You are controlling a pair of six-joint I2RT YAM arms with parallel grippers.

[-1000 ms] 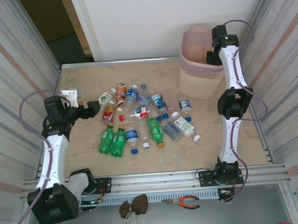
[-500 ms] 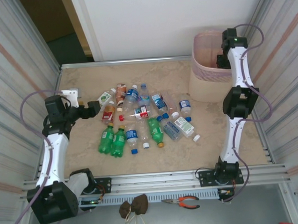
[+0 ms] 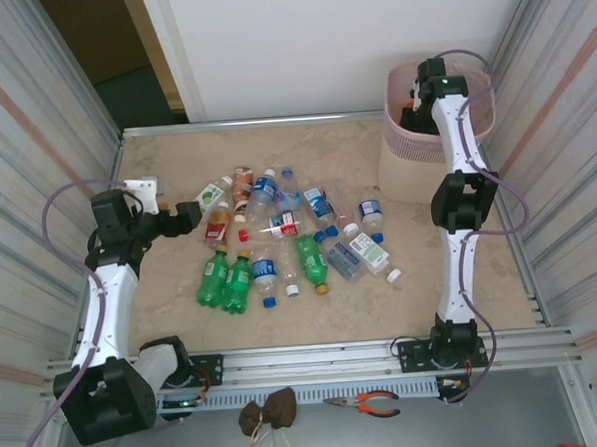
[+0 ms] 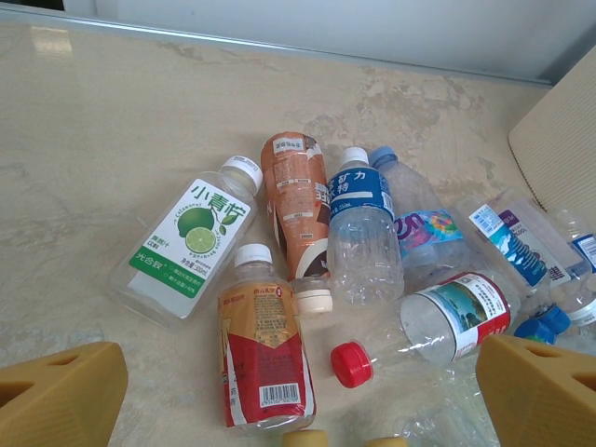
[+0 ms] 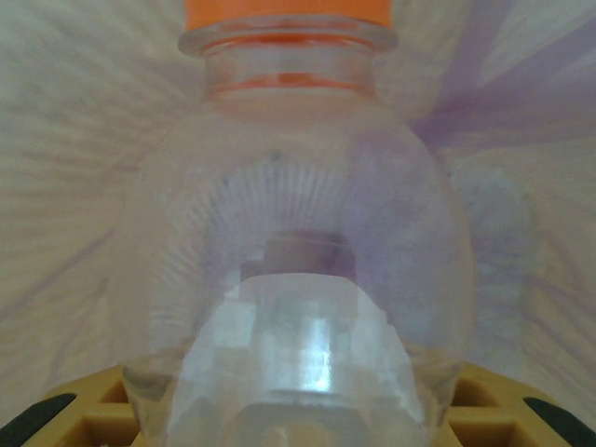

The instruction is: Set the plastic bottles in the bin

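Several plastic bottles [image 3: 289, 239] lie in a pile at mid-table. My left gripper [image 3: 188, 217] hovers open at the pile's left edge. In the left wrist view its yellow fingertips [image 4: 60, 396] flank a red-labelled bottle [image 4: 265, 358], with a lime-labelled bottle [image 4: 186, 242] and a red-capped clear bottle [image 4: 438, 321] close by. The pale pink bin [image 3: 416, 167] stands at the far right. My right gripper [image 3: 415, 107] reaches down inside its rim, shut on a clear bottle [image 5: 289, 233] with an orange cap [image 5: 287, 11], and the liner [image 5: 65, 140] surrounds it.
A white block [image 3: 142, 192] sits at the table's left edge. Striped curtains close in both sides. Orange-handled pliers [image 3: 366, 404] and a brown cloth [image 3: 268, 412] lie below the front rail. The pile's right end lies close beside the bin.
The bin has shifted to the right. My right gripper swung right with it, then came back left over the bin's mouth. The left arm has stayed still.
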